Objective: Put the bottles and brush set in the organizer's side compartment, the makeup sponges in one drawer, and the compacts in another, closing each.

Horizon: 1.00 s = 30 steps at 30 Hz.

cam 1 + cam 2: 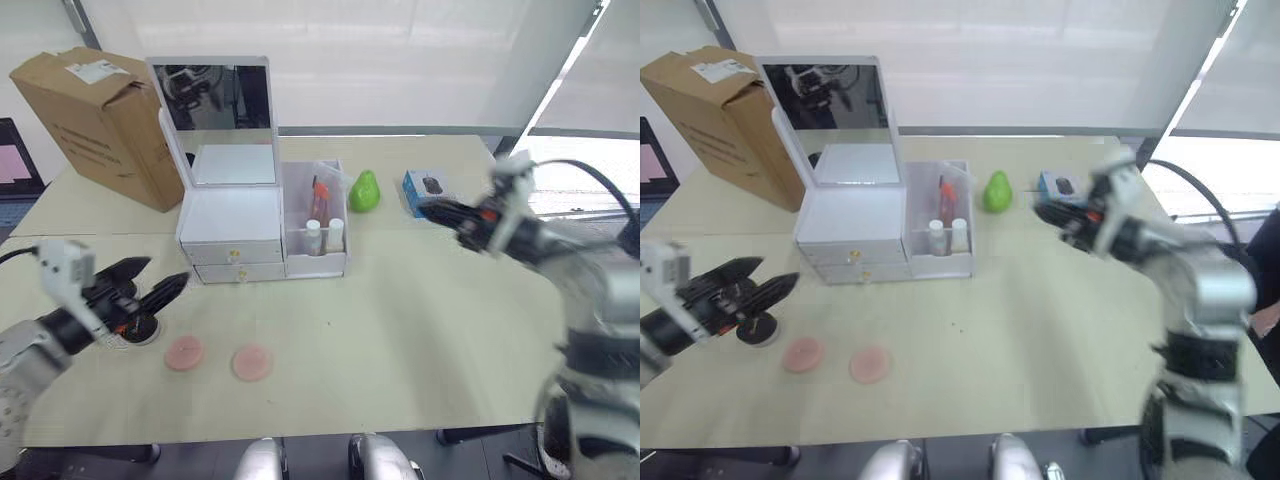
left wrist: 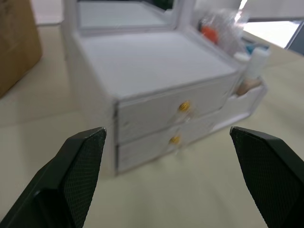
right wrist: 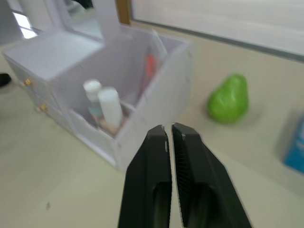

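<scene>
**Both grippers empty, two makeup sponges on the table, drawers shut**

Nearest, at left: left gripper (image 1: pixel 160 282), forearm held low over the table (image 1: pixel 420 330) and aimed rightward, toward the organizer; black fingers (image 2: pixel 78 175) spread wide, nothing between them. Just beside its tips, two round pink makeup sponges, flat and side by side in a left-to-right row. Under the gripper, a small black-and-white round item, too hidden to identify.

Mid-table: white organizer (image 1: pixel 232 225), mirror lid (image 1: pixel 212 97) raised upright, both gold-knobbed drawers (image 2: pixel 171 128) closed. In the side compartment (image 1: pixel 318 262), on the organizer's right, two white-capped bottles (image 3: pixel 105 105) upright, brush set (image 1: pixel 320 196) vertical behind them.

Right: right gripper (image 3: pixel 170 137), arm extended and pointing left toward the organizer, fingers pressed together, empty.

Farther: green pear, narrow end up; blue box (image 1: pixel 425 188); cardboard box (image 1: pixel 100 120) at far left.
</scene>
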Motion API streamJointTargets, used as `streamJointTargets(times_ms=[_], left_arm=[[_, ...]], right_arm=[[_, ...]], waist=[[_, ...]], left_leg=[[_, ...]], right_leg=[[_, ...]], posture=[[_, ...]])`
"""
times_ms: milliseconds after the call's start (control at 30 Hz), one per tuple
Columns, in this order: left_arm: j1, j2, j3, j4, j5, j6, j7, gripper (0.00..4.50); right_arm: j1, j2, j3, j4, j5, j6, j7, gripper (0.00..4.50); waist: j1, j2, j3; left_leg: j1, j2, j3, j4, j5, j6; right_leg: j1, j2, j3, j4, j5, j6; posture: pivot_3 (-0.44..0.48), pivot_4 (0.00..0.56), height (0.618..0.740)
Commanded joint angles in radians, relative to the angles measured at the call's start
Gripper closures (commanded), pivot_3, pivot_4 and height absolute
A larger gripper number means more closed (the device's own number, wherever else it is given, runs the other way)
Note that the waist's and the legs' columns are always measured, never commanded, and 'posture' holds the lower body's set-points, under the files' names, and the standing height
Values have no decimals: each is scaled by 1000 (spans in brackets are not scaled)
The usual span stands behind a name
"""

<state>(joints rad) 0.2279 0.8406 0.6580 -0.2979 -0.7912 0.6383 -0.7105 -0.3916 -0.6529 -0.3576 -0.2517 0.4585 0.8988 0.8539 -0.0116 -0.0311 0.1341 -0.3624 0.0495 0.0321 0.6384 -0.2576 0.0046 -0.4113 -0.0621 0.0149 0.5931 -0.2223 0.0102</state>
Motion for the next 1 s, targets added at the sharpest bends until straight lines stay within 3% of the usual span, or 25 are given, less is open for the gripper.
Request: streamJointTargets(times_ms=[33, 200, 300, 433, 667, 867, 1000], left_arm=[[47, 48, 93, 121, 63, -74, -113, 0], [81, 103, 143, 329, 173, -185, -200, 0], [70, 118, 159, 411, 204, -227, -225, 0], [53, 132, 154, 476, 240, -268, -252, 0], [18, 112, 140, 439, 251, -262, -241, 0], [-7, 102, 97, 318, 236, -199, -220, 0], [-19, 50, 54, 152, 171, -109, -177, 0]], right_arm=[[169, -15, -169, -58, 62, -63, 21, 2850], [428, -41, -359, -25, 105, -175, 101, 1141], [494, -60, -417, 17, 126, -211, 121, 107], [531, -69, -413, 33, 145, -243, 127, 46], [532, -51, -366, 3, 175, -264, 95, 46], [494, -88, -353, -45, 225, -234, 69, 46], [412, -147, -209, -176, 306, -135, 60, 46]], waist=[[1, -2, 0], [9, -2, 1], [10, -3, 1], [11, -5, 1], [17, -5, 1], [25, -6, 1], [22, -6, 1]], left_leg=[[0, 0, 0, -2, -3, -6], [-5, -2, 6, -5, -2, -3], [-5, -1, 7, -6, -5, -8], [-4, -1, 7, -7, -5, -8], [-5, -1, 10, -8, -5, -8], [-5, 0, 14, -8, -5, -8], [-5, 0, 16, -8, -5, -8]], right_leg=[[-3, -1, 1, 0, 0, 0], [-10, -7, -1, 1, 0, 1], [-11, -12, -3, 0, 0, 1], [-12, -14, -6, 0, 0, 1], [-12, -15, -7, 0, 1, 2], [-12, -15, -7, 0, 1, 2], [-11, -15, -6, 0, 1, 3]], posture=[[0, 150, 740], [0, 150, 740], [0, 150, 740], [0, 150, 740], [0, 150, 740], [0, 150, 740], [0, 150, 740]])
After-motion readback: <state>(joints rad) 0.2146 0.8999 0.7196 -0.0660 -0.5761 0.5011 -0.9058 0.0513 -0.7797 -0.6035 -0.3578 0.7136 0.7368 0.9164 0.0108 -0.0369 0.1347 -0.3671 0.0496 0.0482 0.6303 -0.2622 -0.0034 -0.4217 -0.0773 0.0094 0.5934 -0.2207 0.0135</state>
